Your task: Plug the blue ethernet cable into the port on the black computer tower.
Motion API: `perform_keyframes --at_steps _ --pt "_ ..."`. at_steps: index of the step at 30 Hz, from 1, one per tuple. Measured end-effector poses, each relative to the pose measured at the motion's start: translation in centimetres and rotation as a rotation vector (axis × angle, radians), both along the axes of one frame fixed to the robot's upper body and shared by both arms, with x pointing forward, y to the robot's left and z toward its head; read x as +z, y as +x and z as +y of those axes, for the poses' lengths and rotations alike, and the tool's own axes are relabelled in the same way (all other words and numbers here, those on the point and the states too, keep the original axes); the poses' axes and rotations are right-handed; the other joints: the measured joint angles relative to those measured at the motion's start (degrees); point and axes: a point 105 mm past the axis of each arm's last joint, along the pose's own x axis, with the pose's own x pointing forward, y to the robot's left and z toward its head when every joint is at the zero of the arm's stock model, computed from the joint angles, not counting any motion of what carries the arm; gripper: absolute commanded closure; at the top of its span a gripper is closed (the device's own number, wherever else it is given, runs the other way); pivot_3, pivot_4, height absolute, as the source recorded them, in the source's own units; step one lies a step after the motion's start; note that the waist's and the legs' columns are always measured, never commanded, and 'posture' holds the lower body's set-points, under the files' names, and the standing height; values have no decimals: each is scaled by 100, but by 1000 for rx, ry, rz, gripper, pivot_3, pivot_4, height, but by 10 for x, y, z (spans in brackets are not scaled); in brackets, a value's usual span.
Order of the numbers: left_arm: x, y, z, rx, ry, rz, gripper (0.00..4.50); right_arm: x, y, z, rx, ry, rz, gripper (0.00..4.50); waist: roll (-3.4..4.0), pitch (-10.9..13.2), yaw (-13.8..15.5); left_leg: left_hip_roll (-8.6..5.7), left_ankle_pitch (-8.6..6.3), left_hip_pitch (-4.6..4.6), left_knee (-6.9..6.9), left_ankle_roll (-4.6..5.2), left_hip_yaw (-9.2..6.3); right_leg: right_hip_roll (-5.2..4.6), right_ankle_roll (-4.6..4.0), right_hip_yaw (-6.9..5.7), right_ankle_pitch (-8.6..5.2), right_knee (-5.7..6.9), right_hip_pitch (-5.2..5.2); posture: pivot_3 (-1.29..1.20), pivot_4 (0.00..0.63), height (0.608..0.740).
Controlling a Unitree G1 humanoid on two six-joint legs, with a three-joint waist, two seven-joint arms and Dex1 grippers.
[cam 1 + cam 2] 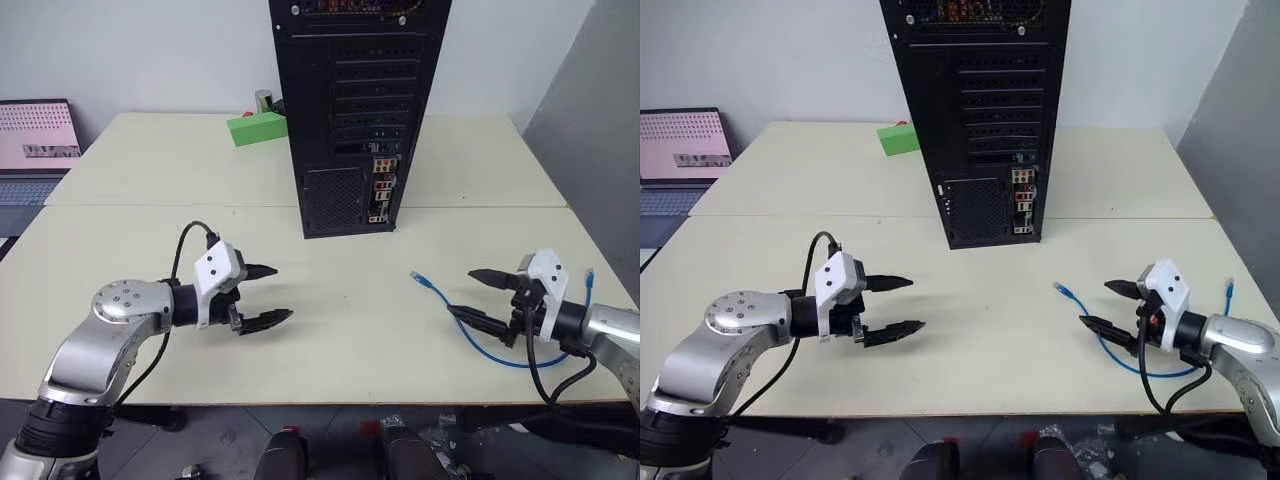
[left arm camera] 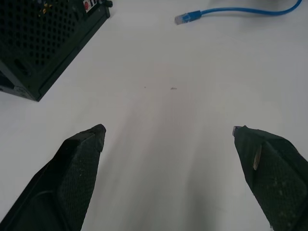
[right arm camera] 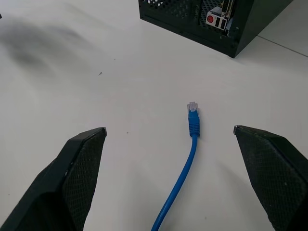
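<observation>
The black computer tower (image 1: pixel 360 110) stands upright at the table's far middle, rear face toward me. Low on that face runs a narrow column of coloured connectors (image 1: pixel 381 190); the port is somewhere in it, too small to single out. On the table at the right the blue ethernet cable (image 1: pixel 480 340) lies in a loose loop. One clear plug (image 3: pixel 193 108) points toward the tower and the other end (image 1: pixel 589 275) lies near the right edge. My right gripper (image 1: pixel 460 291) hovers open just behind the near plug, straddling the cable without touching it. The left gripper (image 1: pixel 284 292) hangs open over bare table at the left.
A green block (image 1: pixel 256 128) and a small metal cylinder (image 1: pixel 263 100) sit left of the tower at the back. A laptop (image 1: pixel 35 140) lies beyond the table's left edge. A grey wall (image 1: pixel 600 120) rises at the right. A seam (image 1: pixel 180 206) crosses the tabletop.
</observation>
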Motion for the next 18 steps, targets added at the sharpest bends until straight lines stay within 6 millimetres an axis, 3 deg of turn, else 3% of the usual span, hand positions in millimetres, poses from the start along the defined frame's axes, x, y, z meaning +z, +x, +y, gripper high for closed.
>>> perform_keyframes --at_steps 12,18 --pt "1 -7 -10 -63 -1 5 0 -15 6 4 -33 -77 -15 12 0 0 6 0 0 0 0 0 0 0 -1 1 1 0 -1 0 150 740" --pt "-3 -9 -18 -99 6 12 0 -29 20 3 -101 -93 -22 12 -1 0 8 -1 0 0 0 0 0 0 -1 1 1 0 -1 0 150 740"
